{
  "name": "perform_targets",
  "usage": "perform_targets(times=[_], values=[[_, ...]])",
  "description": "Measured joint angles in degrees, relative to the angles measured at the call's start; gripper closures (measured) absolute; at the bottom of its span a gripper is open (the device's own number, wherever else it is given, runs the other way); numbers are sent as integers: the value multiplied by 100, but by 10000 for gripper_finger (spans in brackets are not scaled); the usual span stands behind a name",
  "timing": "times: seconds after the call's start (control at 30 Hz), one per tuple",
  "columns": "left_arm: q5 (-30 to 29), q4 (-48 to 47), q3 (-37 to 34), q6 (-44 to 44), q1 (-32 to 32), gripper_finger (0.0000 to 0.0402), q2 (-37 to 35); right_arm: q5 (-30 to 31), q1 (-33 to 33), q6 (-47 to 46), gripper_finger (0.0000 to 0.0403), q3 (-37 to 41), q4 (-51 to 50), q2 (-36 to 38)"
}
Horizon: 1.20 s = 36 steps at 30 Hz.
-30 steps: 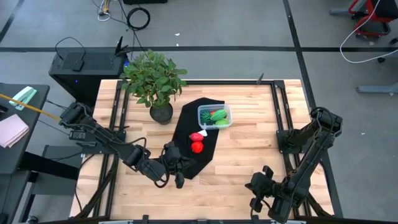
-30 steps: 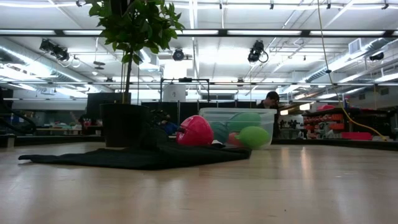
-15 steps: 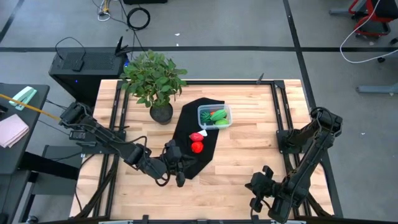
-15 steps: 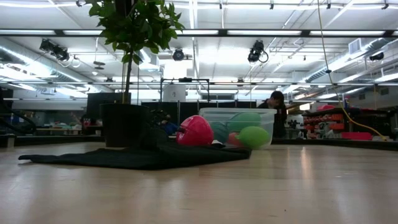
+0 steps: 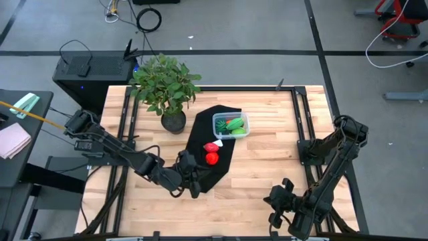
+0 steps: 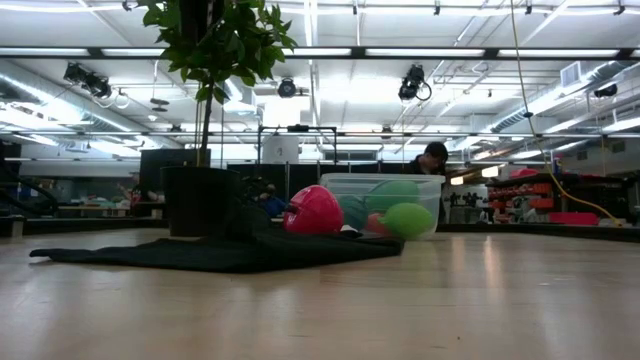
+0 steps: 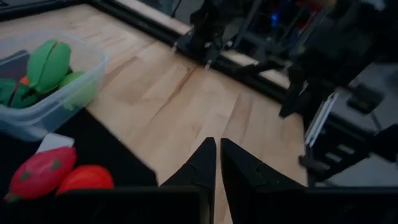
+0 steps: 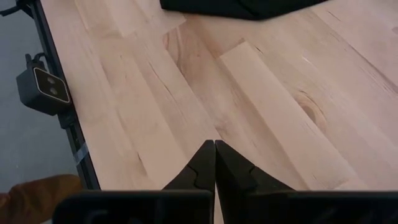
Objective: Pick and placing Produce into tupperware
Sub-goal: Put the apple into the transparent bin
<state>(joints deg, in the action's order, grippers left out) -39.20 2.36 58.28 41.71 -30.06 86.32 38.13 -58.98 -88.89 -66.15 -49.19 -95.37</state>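
The left tool (image 5: 192, 188) hangs high over the near corner of the black cloth (image 5: 204, 175), its fingers (image 7: 202, 165) drawn almost together with only a thin slit between them and nothing held. It is over the left half of the desk (image 5: 267, 161), near the two red pieces but not touching them.

Further left and back stands the plant (image 5: 164, 84) in its dark pot, just beside the cloth's far edge.

Moving right, the red pieces lie touching each other on the cloth: the pinkish one (image 5: 211, 148) and the rounder one (image 5: 212, 158). Both are outside the tub (image 5: 230, 125), which stands on the cloth's far right corner. It already holds green and orange produce (image 5: 233, 124); exactly how many pieces cannot be counted from these views.

So the job looks mostly done: the greens and orange are in, and the two reds remain to be lifted across. The nearer round red seems the likely next pick.

At far right, the right tool (image 5: 275, 213) waits at the desk's front edge, fingers pressed together, empty.
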Motion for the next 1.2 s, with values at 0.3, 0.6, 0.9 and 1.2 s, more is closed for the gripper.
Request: perform_targets(times=[0.3, 0.6, 0.9, 1.2], values=[[196, -506, -2, 283, -31, 280, 308, 78, 11, 4, 392, 0, -4, 0], [514, -258, -4, 127, 24, 164, 1188, 105, 42, -4, 392, 0, -4, 0], [480, -833, -2, -363, 558, 127, 1272, 83, 50, -63, 392, 0, 7, 0], [591, -1262, 0, -824, 1095, 134, 1274, 83, 73, -118, 392, 0, 17, 0]])
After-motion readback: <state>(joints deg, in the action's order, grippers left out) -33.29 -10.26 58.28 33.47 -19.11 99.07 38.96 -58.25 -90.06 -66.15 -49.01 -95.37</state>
